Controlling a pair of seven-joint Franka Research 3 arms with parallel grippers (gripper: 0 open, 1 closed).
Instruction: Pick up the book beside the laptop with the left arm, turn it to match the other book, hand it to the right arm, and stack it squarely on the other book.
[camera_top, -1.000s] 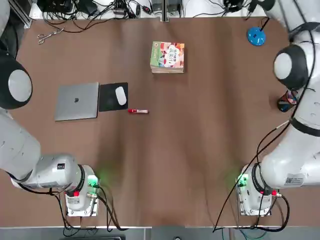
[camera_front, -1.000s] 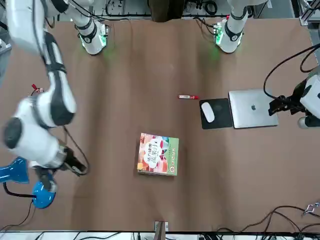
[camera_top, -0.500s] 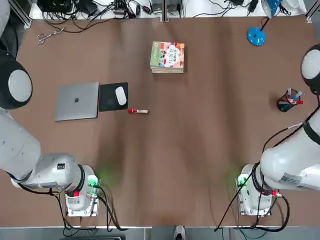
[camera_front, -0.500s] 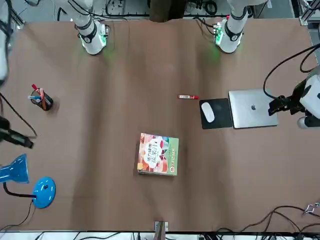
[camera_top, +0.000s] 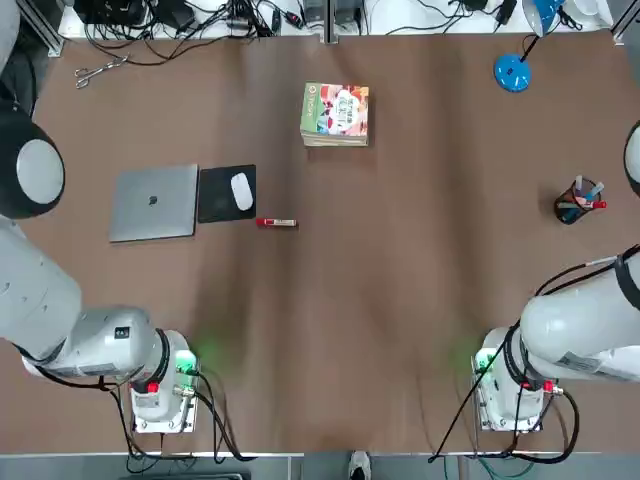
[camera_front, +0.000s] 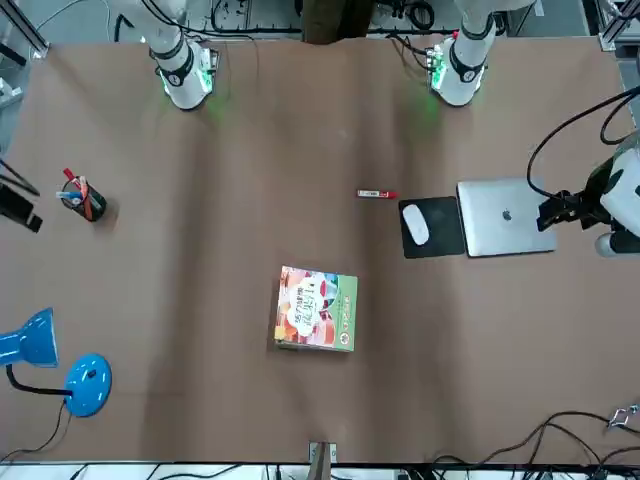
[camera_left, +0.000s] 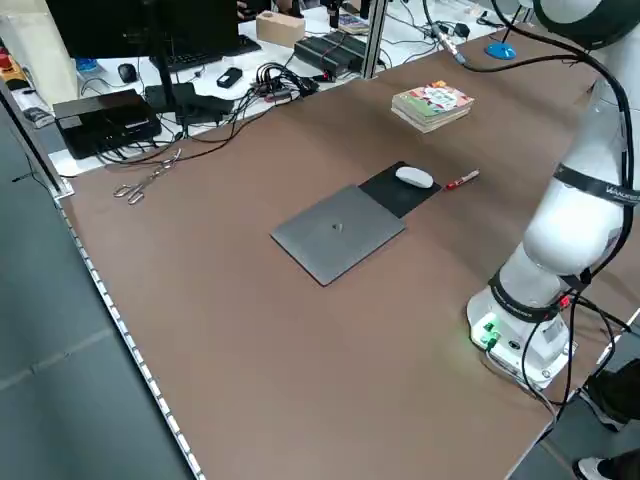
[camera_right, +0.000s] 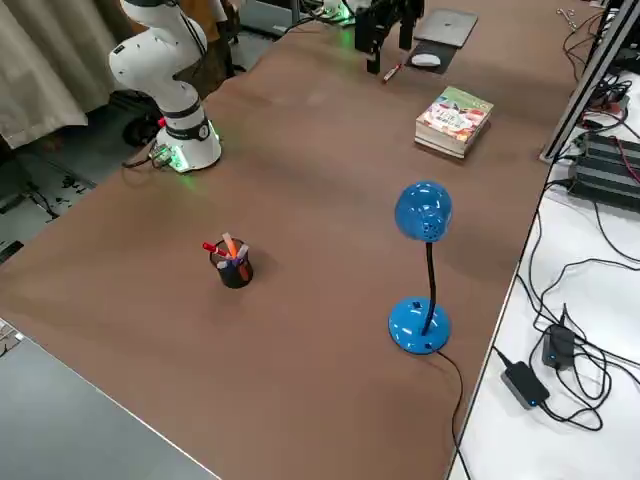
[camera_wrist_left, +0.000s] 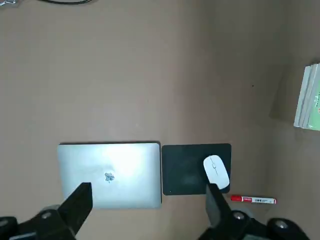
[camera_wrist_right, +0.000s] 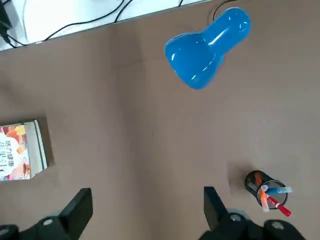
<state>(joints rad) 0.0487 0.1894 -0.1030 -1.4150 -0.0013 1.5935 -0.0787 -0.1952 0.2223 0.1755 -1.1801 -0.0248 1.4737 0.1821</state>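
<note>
The book was seen stacked on the other book at the tabletop's far middle, well apart from both end effectors. The right end effector was held spread and empty high above; likewise the left end effector, above the laptop.

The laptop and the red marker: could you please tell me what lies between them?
In the top view, a black mouse pad with a white mouse on it lies between the laptop and the red marker.
</note>
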